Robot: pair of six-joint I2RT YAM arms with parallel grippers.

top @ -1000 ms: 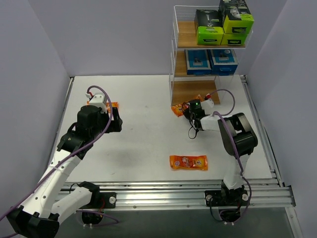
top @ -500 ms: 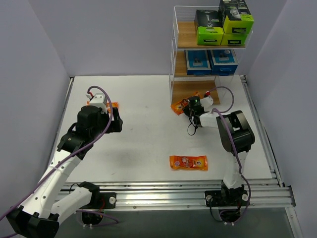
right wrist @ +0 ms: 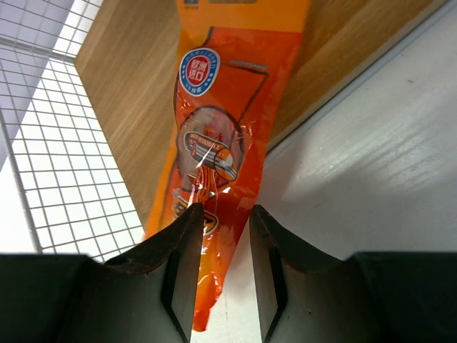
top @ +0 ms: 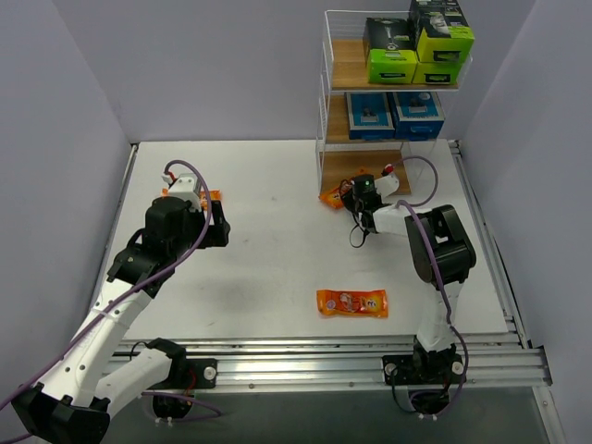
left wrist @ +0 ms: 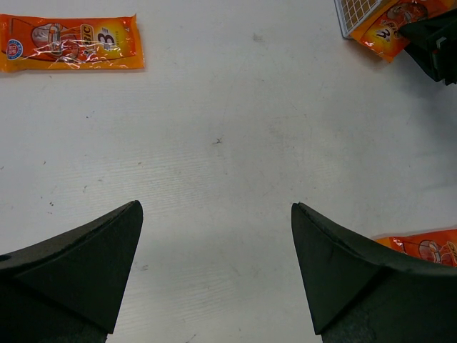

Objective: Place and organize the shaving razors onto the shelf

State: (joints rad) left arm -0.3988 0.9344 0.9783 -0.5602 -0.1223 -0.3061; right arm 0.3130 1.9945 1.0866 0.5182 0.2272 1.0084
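Note:
The shelf (top: 335, 92) stands at the back right. Black-and-lime boxes (top: 391, 52) fill its top tier and blue razor cards (top: 394, 113) its middle tier. My right gripper (top: 355, 196) is at the bottom tier, shut on one end of an orange packet (top: 329, 197). In the right wrist view the packet (right wrist: 218, 136) runs from my fingertips (right wrist: 191, 221) onto the wooden bottom board (right wrist: 128, 86). A second orange packet (top: 351, 302) lies mid-front, a third (top: 212, 196) just beyond my left gripper (top: 218, 231), which is open and empty above bare table (left wrist: 214, 271).
The shelf's white wire side (right wrist: 57, 157) is left of the held packet. In the left wrist view the third packet is top left, the mid-front packet lower right, and the shelf corner (left wrist: 355, 13) top right. Grey walls enclose the table.
My right gripper has moved slightly back towards the shelf, carrying the orange packet further onto the bottom board. The left arm has not moved.

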